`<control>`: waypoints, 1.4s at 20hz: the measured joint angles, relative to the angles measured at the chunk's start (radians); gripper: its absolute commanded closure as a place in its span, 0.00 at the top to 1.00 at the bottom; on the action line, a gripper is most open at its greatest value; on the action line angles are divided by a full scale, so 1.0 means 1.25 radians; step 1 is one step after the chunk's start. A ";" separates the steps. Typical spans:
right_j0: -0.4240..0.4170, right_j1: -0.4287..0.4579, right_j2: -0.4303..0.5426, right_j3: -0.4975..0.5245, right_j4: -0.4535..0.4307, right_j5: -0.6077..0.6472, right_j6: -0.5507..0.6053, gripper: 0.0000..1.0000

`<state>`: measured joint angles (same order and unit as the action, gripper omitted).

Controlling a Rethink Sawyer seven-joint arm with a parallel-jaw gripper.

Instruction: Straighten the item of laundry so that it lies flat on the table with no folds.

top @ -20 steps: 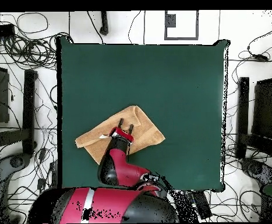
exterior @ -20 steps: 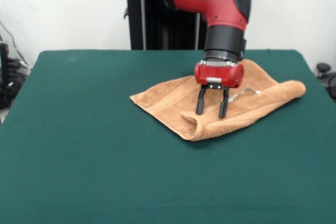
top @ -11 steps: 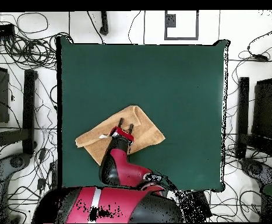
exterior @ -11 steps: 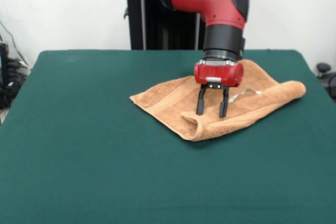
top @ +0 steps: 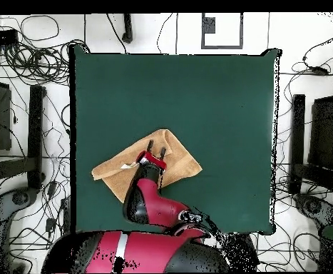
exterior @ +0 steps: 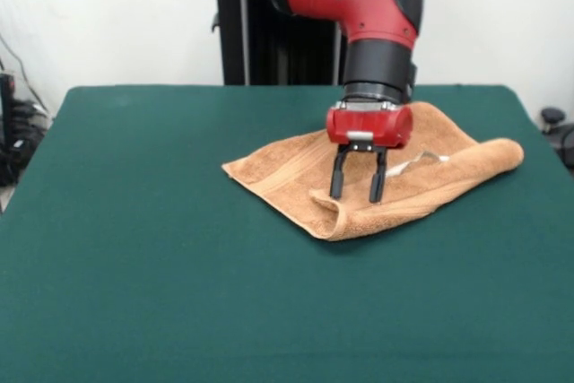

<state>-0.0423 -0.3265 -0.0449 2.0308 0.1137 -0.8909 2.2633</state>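
Observation:
The item of laundry [exterior: 287,170] [top: 180,165] is an orange-tan towel lying on the green table [exterior: 143,248] [top: 197,93]. Its front edge is folded over into a thick roll that runs to the right corner. A small white label [exterior: 414,161] shows near the fold. My gripper [exterior: 355,195] [top: 156,150] hangs open just above the towel's folded front part, both fingers pointing down, with nothing between them. The arm hides the towel's middle in the overhead view.
In the front view a black stand [exterior: 269,38] rises behind the table's far edge. Cables and dark frames [top: 26,143] lie on the floor around the table in the overhead view.
The gripper has shifted slightly left and a little upward over the towel. The towel has not moved.

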 measured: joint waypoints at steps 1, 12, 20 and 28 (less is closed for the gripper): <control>0.000 0.003 0.000 -0.005 0.002 0.000 0.000 1.00; 0.001 0.034 0.000 -0.043 0.011 -0.001 0.000 1.00; 0.001 0.038 -0.005 -0.044 0.019 0.000 0.000 0.00; 0.007 0.040 -0.006 -0.046 0.050 0.006 0.000 0.00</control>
<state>-0.0332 -0.2763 -0.0521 1.9728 0.1757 -0.8830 2.2633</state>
